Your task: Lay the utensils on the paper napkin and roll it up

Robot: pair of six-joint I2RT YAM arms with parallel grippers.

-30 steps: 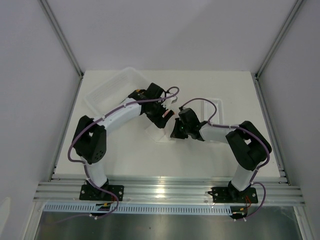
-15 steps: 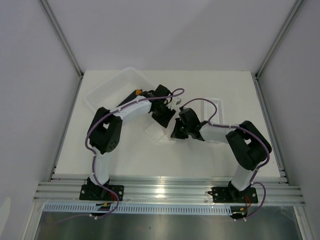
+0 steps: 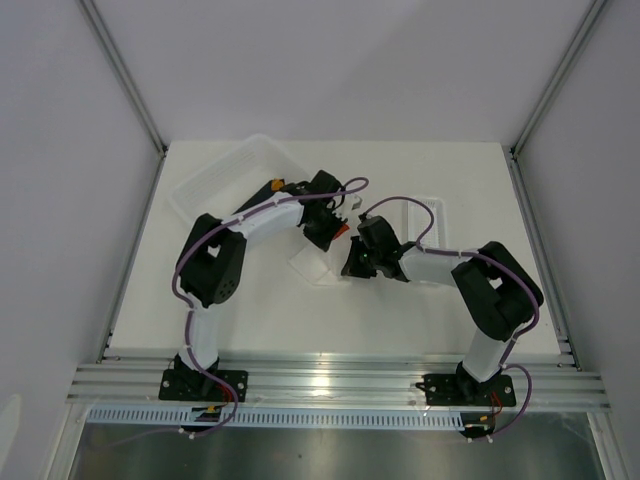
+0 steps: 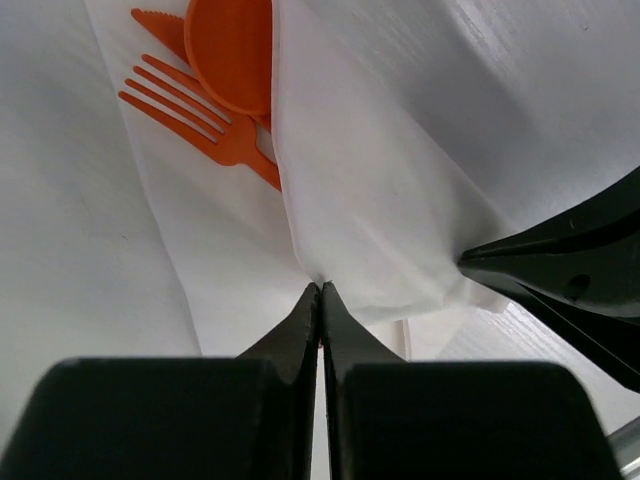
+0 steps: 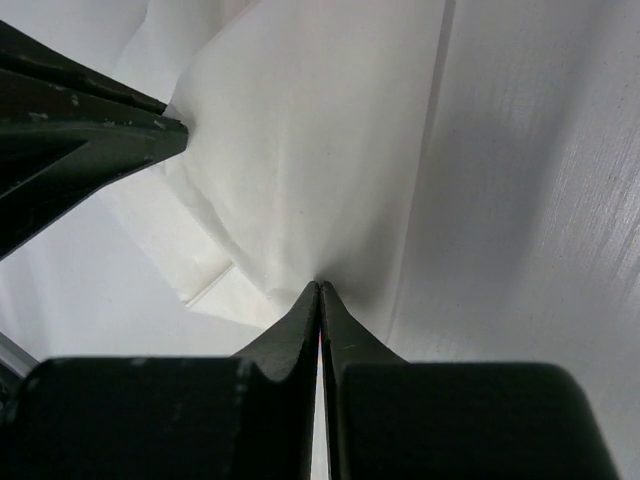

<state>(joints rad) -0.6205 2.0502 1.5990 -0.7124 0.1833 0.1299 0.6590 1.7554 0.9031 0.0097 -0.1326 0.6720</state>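
Observation:
The paper napkin point(image 4: 370, 200) lies folded over the utensils, and only the heads of the orange fork point(image 4: 195, 115) and spoon point(image 4: 232, 50) and the tip of an orange knife stick out at the top left. My left gripper point(image 4: 320, 287) is shut on the napkin's folded edge. From the opposite side my right gripper point(image 5: 320, 286) is shut on another edge of the napkin point(image 5: 320, 160). In the top view both grippers meet over the napkin point(image 3: 312, 266) at mid-table, the left gripper point(image 3: 338, 238) just behind the right gripper point(image 3: 347, 268). The utensils' handles are hidden under the paper.
A large translucent bin point(image 3: 215, 180) stands at the back left, close to the left arm's forearm. A narrow ribbed white tray point(image 3: 428, 214) lies behind the right arm. The table point(image 3: 260, 310) has metal frame posts at its back corners.
My left arm has swung its elbow inward and its gripper has gone from open to shut on the napkin's edge. The right arm has stayed put, still pinching the napkin.

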